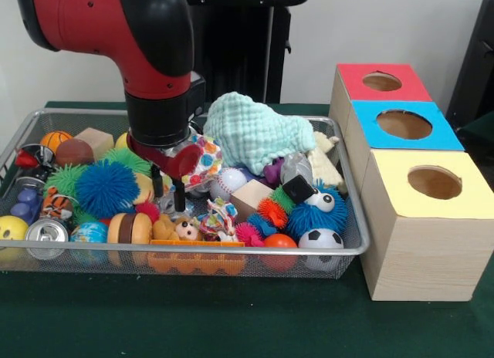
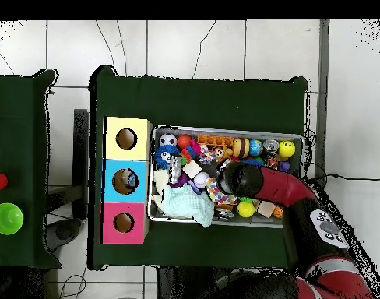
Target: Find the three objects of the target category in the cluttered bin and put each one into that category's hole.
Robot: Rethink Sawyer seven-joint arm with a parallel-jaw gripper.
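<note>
The wire mesh bin (image 1: pixel 351 190) is full of toys. My gripper (image 1: pixel 167 193) hangs from the red and black arm over the bin's left-middle, its two black fingers (image 1: pixel 179 197) apart and the tips down among the toys beside a small brown bear. Clear, crinkly plastic shows between them. A grey, glossy, wrinkly lump (image 1: pixel 294 167) that may be one of the clear plastic objects lies right of centre, under the mint cloth's edge. The blue-topped box's hole (image 1: pixel 404 124) is right of the bin; in the overhead view this hole (image 2: pixel 124 181) shows something pale inside. There the arm (image 2: pixel 248 179) hides the gripper.
A mint cloth (image 1: pixel 258 130) is heaped at the bin's back middle. A silver can (image 1: pixel 46 233), a blue spiky ball (image 1: pixel 106 188) and a soccer ball (image 1: pixel 320 238) lie in the bin. The red-topped box (image 1: pixel 382 81) and yellow-topped box (image 1: pixel 434 182) flank the blue one.
</note>
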